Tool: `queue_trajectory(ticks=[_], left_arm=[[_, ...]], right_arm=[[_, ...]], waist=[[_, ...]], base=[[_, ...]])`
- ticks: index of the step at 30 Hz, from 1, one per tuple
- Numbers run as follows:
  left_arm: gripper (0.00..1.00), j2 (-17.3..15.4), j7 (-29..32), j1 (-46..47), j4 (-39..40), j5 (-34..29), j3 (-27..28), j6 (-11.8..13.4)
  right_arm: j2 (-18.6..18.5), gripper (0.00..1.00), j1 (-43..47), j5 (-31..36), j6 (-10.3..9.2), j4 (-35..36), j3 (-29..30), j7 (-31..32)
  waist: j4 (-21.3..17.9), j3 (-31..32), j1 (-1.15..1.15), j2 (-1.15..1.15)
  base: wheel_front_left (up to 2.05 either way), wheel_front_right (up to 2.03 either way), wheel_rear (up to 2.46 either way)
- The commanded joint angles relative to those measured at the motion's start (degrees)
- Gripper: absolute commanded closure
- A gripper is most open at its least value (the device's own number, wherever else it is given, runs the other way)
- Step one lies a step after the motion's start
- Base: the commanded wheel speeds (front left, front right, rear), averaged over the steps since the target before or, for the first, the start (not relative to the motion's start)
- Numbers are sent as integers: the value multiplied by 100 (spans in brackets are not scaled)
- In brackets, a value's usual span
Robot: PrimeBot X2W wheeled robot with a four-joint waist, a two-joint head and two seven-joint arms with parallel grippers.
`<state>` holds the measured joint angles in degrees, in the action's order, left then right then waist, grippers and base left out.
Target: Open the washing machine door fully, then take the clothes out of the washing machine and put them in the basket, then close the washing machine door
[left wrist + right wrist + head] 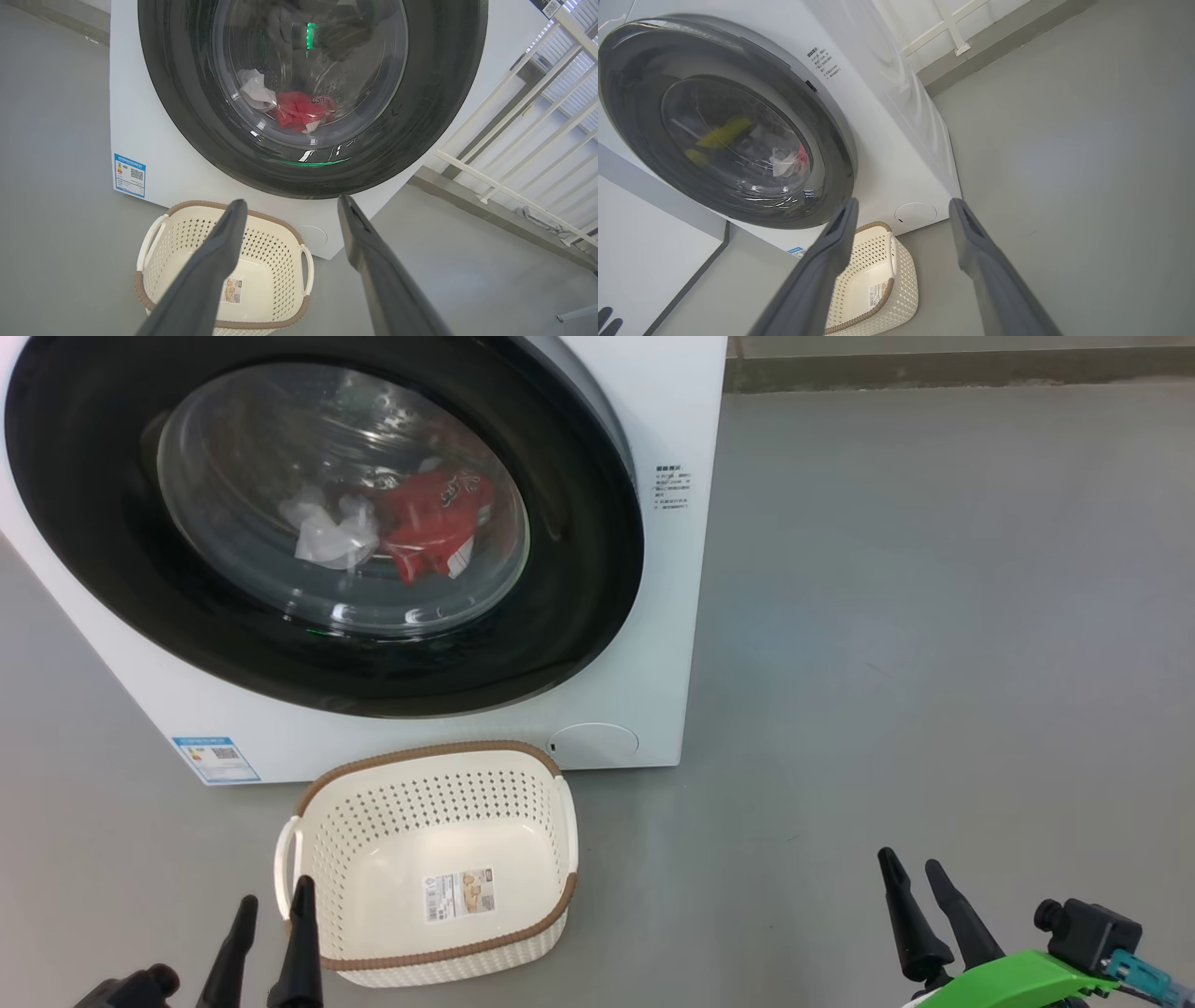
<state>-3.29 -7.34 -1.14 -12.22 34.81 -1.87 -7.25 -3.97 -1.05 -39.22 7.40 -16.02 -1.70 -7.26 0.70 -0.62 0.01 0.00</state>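
In front of the washing machine [674, 616], I have the basket [429, 748] standing empty on grey floor [934, 616], just beside the machine's lower front. Open floor runs wide to the machine's right. The door [588, 569] sits shut against the machine, its glossy black rim ringing a bulging glass window. Behind that glass lie the clothes [434, 523]: a red garment with white lettering beside a crumpled white piece. My left gripper [276, 891] hangs before the machine at the basket's near-left corner, fingers spread wide, empty. My right gripper [908, 859], likewise wide and empty, hangs well apart from the machine, off its right corner.
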Motion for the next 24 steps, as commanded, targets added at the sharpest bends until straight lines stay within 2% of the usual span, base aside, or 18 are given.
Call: queue_trajectory(ticks=[1,24], left_arm=[[0,-111,-94,34,182,-221,102,-17],[0,-185,-464,-43,153,-1586,-33,-21]], right_arm=[[-79,0,-56,210,6,171,-165,-105],[-148,0,-30,1711,8,374,-320,-474]], waist=[[-3,4,0,0],[3,-21,0,0]], base=[[0,0,0],[0,0,0]])
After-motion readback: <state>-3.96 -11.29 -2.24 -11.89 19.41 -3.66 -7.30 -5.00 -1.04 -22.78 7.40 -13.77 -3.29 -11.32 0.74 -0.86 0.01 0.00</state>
